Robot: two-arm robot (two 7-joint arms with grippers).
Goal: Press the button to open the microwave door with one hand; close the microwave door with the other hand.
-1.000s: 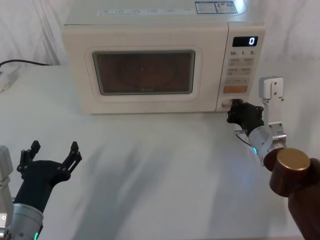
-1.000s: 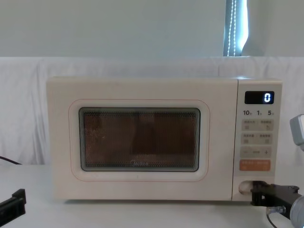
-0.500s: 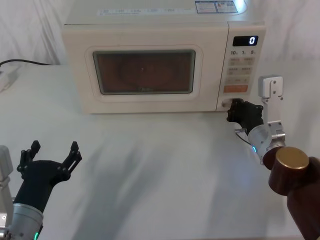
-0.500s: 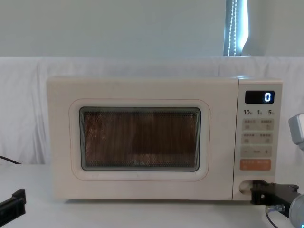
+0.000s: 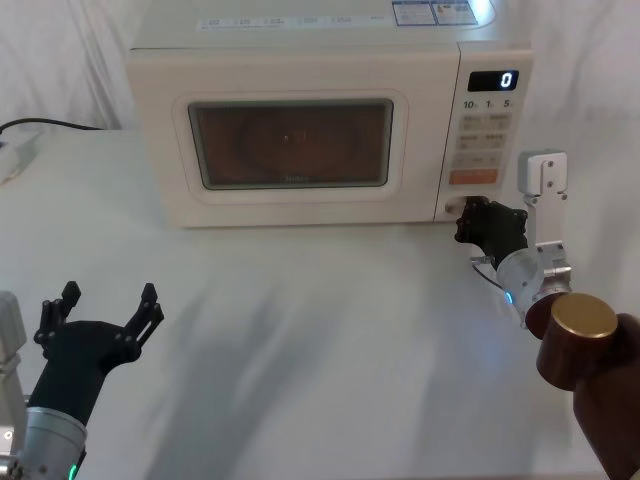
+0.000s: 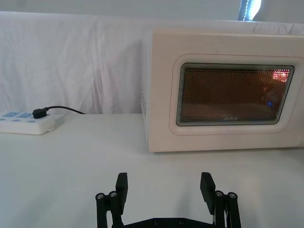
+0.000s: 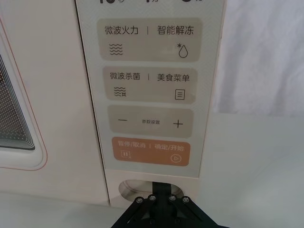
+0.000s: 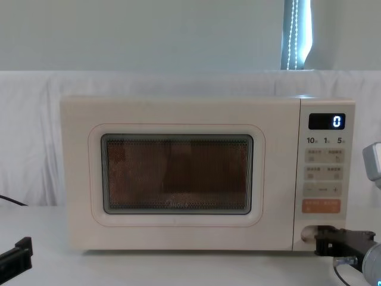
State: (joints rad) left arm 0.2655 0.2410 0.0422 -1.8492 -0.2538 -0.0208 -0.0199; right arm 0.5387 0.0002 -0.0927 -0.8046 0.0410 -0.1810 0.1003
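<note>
At the panel's foot, my right gripper (image 5: 468,217), fingers pressed together, touched the button (image 7: 142,188) right of its middle.

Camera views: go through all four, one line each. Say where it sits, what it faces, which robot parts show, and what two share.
Head: high, looking down at the microwave door; right gripper at the button, left gripper low on the table.
Chest: low, facing the door squarely; right gripper by the button.
Left wrist: faces the door across the table; own open fingers.
Right wrist: close on the control panel; own gripper at the button.
Head and chest share the lit display.
</note>
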